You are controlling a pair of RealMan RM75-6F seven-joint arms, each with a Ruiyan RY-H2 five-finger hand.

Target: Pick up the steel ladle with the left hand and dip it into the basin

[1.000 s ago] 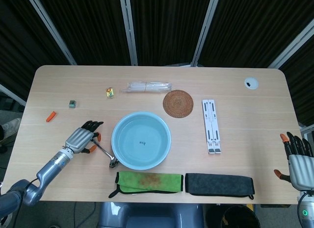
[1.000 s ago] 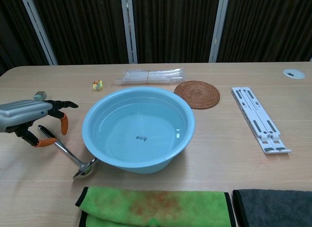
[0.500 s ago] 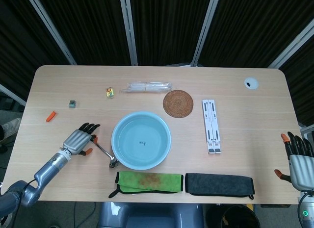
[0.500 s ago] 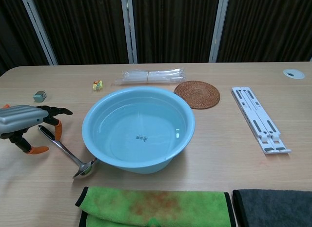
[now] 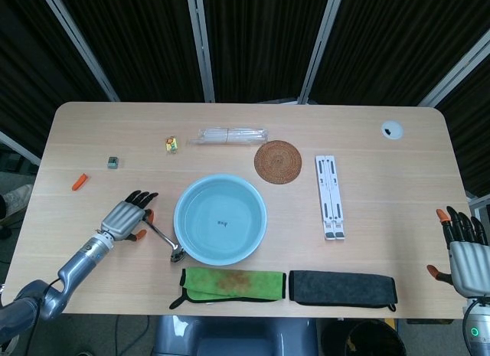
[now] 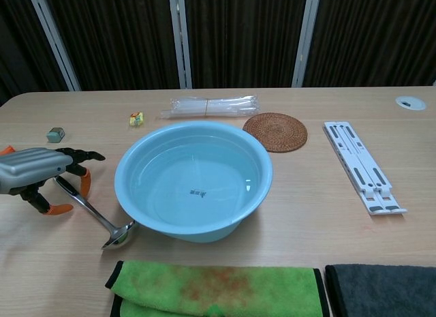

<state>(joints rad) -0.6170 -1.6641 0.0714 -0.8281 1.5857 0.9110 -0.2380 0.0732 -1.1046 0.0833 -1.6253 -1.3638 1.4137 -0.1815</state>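
Note:
The steel ladle [image 6: 95,215] lies flat on the table left of the light blue basin [image 6: 193,180], its bowl [image 5: 177,256] by the basin's near-left rim. The basin [image 5: 220,219] holds clear water. My left hand [image 6: 42,174] is down at the table by the ladle's handle end with fingers spread, holding nothing; in the head view the left hand [image 5: 126,216] sits just left of the handle. My right hand [image 5: 462,249] stays off the table's right edge, fingers apart and empty.
A green cloth [image 6: 211,289] and a dark cloth [image 6: 381,290] lie along the front edge. A woven coaster [image 6: 275,131], a white folding stand [image 6: 361,165], a plastic packet [image 6: 208,106], a small yellow item [image 6: 136,118] and a grey cube [image 6: 55,134] lie further back.
The left hand drew back left and lower from the ladle, then edged slightly back toward the handle. The ladle, basin and right hand have not moved.

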